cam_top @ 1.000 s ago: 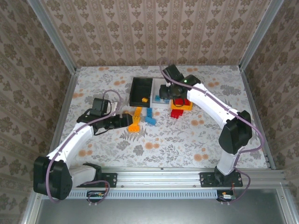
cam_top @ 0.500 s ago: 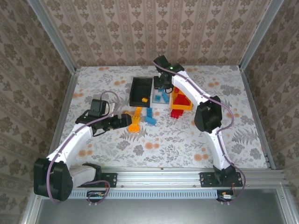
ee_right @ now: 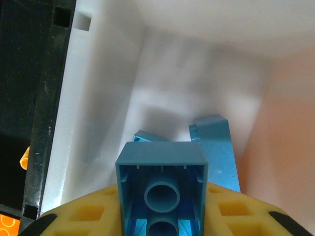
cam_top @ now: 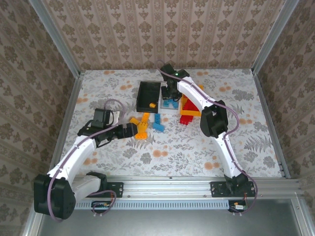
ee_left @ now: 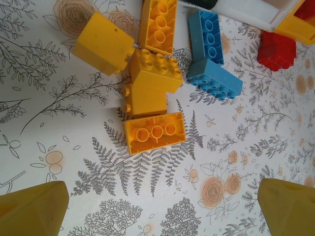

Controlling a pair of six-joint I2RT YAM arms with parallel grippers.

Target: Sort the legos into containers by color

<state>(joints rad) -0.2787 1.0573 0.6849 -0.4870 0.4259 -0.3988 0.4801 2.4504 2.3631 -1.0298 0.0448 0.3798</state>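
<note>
Legos (ee_left: 154, 132) crowd beneath empty, wide-open left jaws; right jaws grip a blue brick (ee_right: 161, 162) over the white bin (ee_right: 103, 98).

Bench (cam_top: 211, 142) with a floral cover. Three bins in a row at mid-bench, side by side: black bin (cam_top: 142, 98) left, white bin (cam_top: 170, 111) middle, orange-yellow bin (cam_top: 195, 112) right. Single orange-yellow brick (cam_top: 153, 104) lies inside the black bin. Right end effector (cam_top: 170, 94) down over the white bin. Loose on the near side of the bins: orange-yellow bricks (cam_top: 142, 126), blue bricks (cam_top: 157, 123), red bricks (cam_top: 186, 119). Left end effector (cam_top: 130, 130) low, just beside the orange-yellow bricks, on their left
</note>
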